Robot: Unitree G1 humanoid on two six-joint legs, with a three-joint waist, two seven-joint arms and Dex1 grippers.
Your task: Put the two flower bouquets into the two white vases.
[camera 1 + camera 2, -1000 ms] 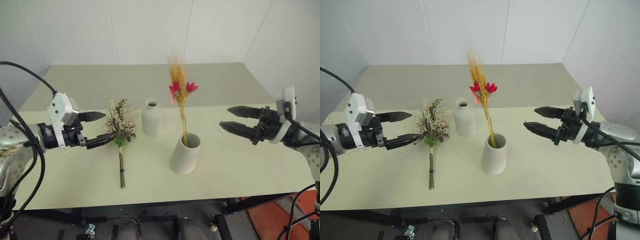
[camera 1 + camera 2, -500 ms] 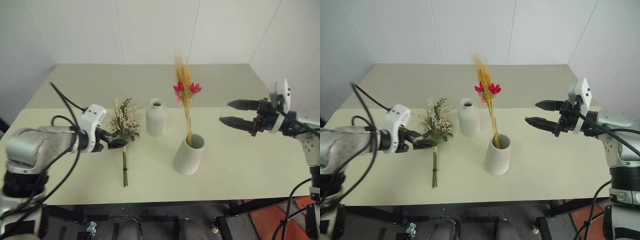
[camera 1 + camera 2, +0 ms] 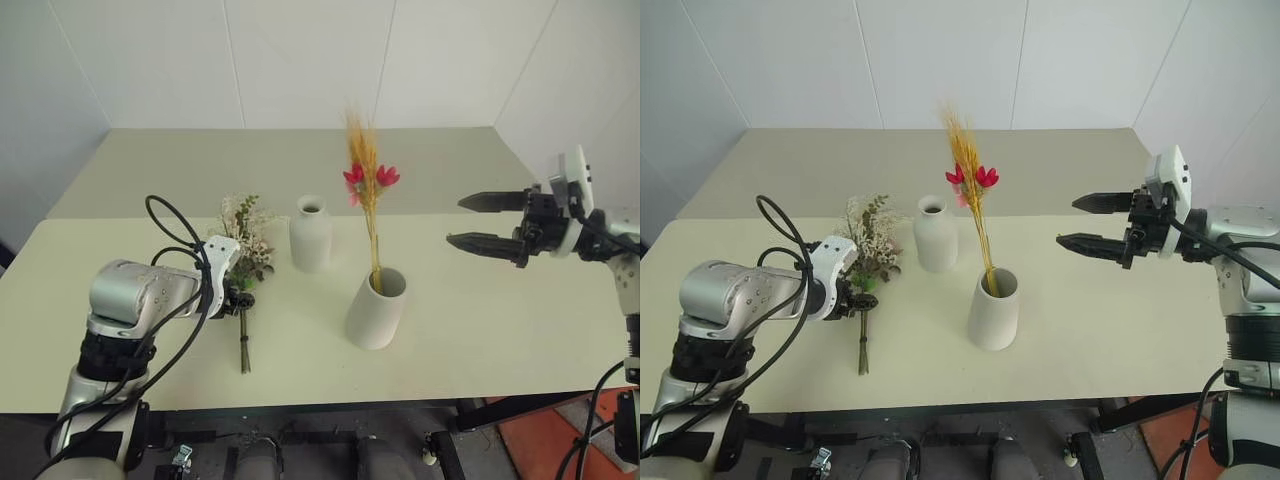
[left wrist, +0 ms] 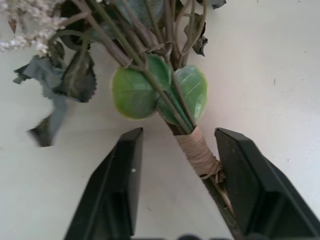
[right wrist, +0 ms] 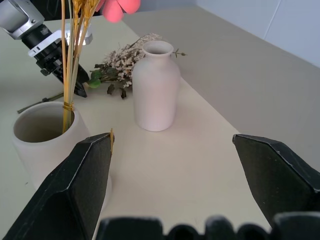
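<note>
The left gripper [image 4: 172, 187] is down on the pale green table [image 3: 480, 330]. Its two black fingers sit on either side of the wrapped stem of the bushy bouquet of cream dried flowers and green leaves [image 3: 243, 262], which lies flat; they seem not yet closed on it. The right gripper [image 3: 487, 222] hangs wide open and empty above the table. The slim bouquet of yellow stalks and red blossoms [image 3: 366, 190] stands in the wide-mouthed white vase [image 3: 377, 309]. The small narrow-necked white vase [image 3: 310, 235] stands empty beside the bushy bouquet.
</note>
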